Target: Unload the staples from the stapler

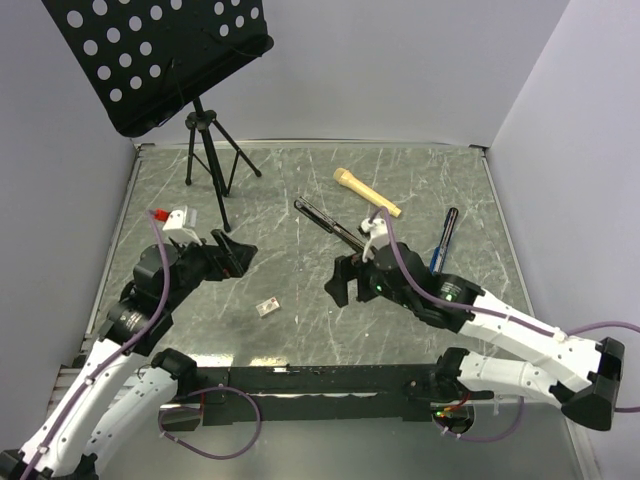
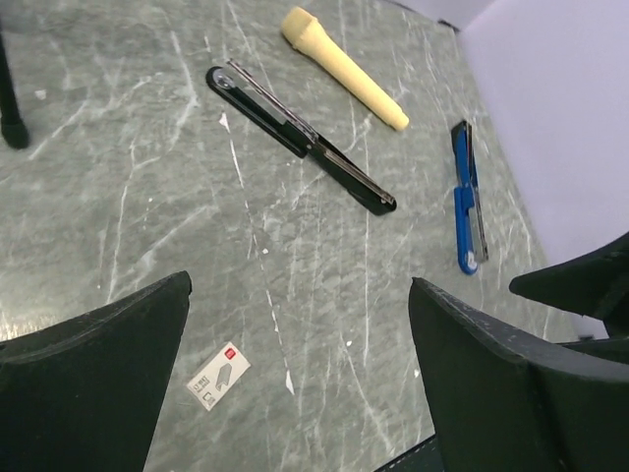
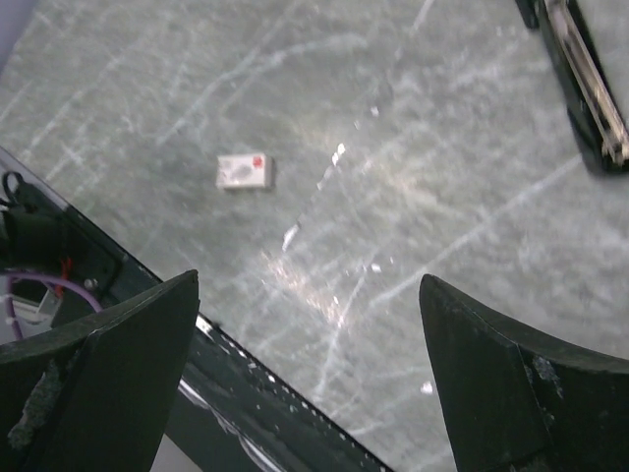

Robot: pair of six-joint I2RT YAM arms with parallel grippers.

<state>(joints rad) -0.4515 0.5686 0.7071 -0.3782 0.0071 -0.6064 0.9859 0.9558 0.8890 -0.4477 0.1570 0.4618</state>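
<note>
The stapler (image 2: 300, 138) lies spread flat in one long line on the table, well ahead of the left gripper (image 2: 300, 285) and off beyond the right gripper's (image 3: 310, 283) outer finger. A small pale box with a red mark rests loose on the table just ahead of the left gripper's fingers, toward its left finger. Both grippers hang wide open with nothing in them; next, check the stapler's silvery rail, where I cannot tell whether staples remain.
</note>
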